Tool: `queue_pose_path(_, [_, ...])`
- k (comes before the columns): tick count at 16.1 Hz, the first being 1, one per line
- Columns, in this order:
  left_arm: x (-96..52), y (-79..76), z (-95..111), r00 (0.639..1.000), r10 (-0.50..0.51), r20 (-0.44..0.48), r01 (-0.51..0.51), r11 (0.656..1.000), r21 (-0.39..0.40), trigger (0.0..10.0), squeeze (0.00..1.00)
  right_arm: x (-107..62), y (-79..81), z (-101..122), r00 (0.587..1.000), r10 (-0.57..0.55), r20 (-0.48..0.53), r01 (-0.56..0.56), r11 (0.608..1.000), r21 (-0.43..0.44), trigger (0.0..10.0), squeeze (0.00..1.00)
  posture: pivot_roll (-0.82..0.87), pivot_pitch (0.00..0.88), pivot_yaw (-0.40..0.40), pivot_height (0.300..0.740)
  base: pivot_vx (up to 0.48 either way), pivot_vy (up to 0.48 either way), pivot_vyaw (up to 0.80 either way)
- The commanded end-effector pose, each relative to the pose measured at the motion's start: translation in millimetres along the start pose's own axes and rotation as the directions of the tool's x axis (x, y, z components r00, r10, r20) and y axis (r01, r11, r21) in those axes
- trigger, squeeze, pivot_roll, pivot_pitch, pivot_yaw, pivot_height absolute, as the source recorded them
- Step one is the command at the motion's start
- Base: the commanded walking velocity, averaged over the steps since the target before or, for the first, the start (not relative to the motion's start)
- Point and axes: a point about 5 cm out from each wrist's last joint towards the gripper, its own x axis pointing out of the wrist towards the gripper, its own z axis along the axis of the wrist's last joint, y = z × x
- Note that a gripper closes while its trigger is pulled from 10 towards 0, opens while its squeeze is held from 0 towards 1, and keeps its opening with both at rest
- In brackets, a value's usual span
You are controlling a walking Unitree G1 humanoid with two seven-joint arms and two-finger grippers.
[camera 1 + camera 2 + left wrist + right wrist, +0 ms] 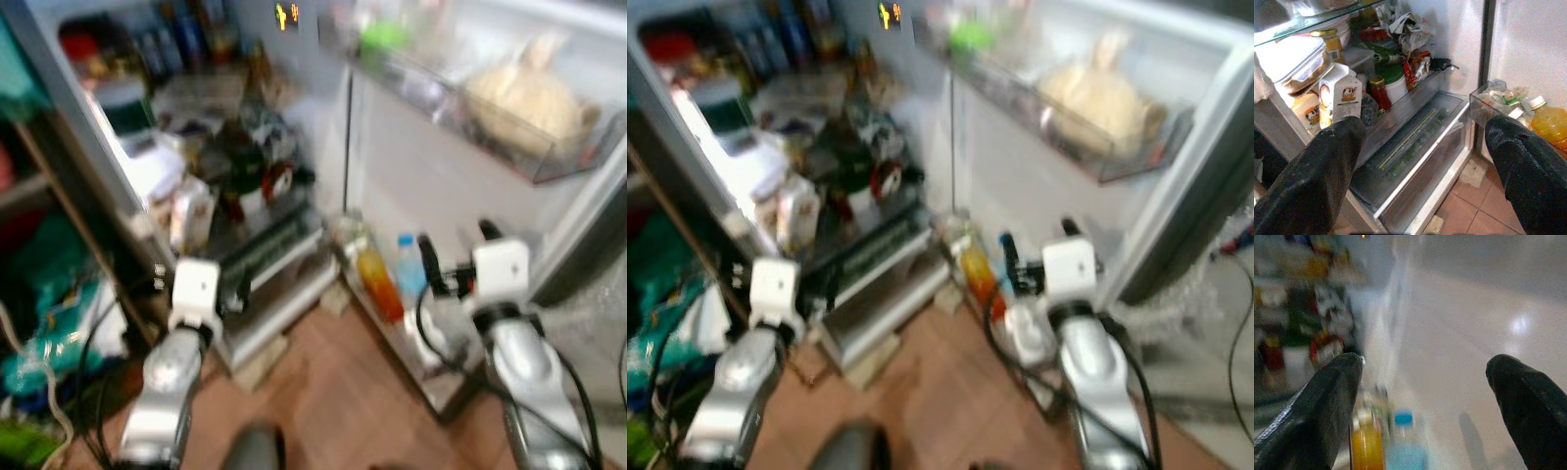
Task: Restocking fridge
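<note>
The fridge stands open, its shelves crammed with food. A milk carton (1342, 93), a gold-lidded jar (1380, 90) and a green-lidded white tub (1393, 81) sit on the glass shelf above the crisper drawer (1415, 142). My left gripper (1422, 132) is open and empty, low in front of that drawer. The bottom door shelf (1488, 105) holds an orange juice bottle (377, 279) and a blue-capped bottle (409, 269). My right gripper (457, 243) is open with nothing in it, just above and to the right of those bottles.
An upper door bin (549, 162) holds a pale bag (519, 98). Brown floor tiles (333, 392) lie between the arms. To the left of the fridge stands a cluttered shelf with green items (39, 323) and loose cables. The eye views are blurred.
</note>
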Motion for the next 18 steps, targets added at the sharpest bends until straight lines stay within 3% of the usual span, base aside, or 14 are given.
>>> queue_pose_path(1, [5.3, -0.5, 11, 0.999, -0.002, 0.038, 0.002, 1.000, 0.019, 10.0, 0.00, 0.1, -6.4, -3, 0.999, -0.048, -0.021, 0.048, 0.999, -0.014, 10.0, 0.00, 0.02, 0.054, 0.033, 0.740, 0.000, 0.000, 0.00])
queue_pose_path(2, [6.2, 2.0, 12, 0.999, 0.007, 0.039, -0.007, 1.000, 0.018, 10.0, 0.00, 1.3, -22.2, -10, 0.987, -0.154, -0.052, 0.152, 0.987, -0.049, 10.0, 0.00, 0.02, 0.056, 0.034, 0.740, 0.000, 0.000, 0.00])
queue_pose_path(6, [3.2, 2.2, 11, 0.999, -0.009, 0.034, 0.008, 1.000, 0.016, 10.0, 0.00, 16.8, -63.3, -15, 0.932, -0.357, -0.066, 0.349, 0.931, -0.111, 10.0, 0.00, 0.03, 0.059, 0.034, 0.740, 0.000, 0.000, 0.00])
queue_pose_path(9, [1.3, 2.1, 10, 0.999, -0.018, 0.031, 0.017, 1.000, 0.014, 10.0, 0.00, 8.1, -64.0, -22, 0.935, -0.342, -0.093, 0.332, 0.937, -0.107, 10.0, 0.00, 0.03, 0.062, 0.031, 0.740, 0.000, 0.000, 0.00])
queue_pose_path(12, [1.9, 0.4, 9, 0.999, -0.034, 0.036, 0.033, 0.999, 0.011, 10.0, 0.00, -15.1, -59.0, -35, 0.939, -0.316, -0.138, 0.299, 0.945, -0.133, 10.0, 0.00, 0.02, 0.066, 0.033, 0.740, 0.000, 0.000, 0.00])
queue_pose_path(15, [3.6, -1.6, 9, 0.999, -0.043, 0.034, 0.042, 0.999, 0.014, 10.0, 0.00, -16.7, -60.8, -40, 0.932, -0.333, -0.145, 0.314, 0.939, -0.140, 10.0, 0.00, 0.01, 0.066, 0.039, 0.740, 0.000, -0.191, 0.00])
queue_pose_path(18, [5.0, -1.0, 10, 0.999, -0.040, 0.036, 0.040, 0.999, 0.016, 10.0, 0.00, -7.7, -54.6, -32, 0.947, -0.304, -0.106, 0.289, 0.948, -0.135, 10.0, 0.00, 0.02, 0.060, 0.037, 0.740, 0.000, -0.355, 0.00])
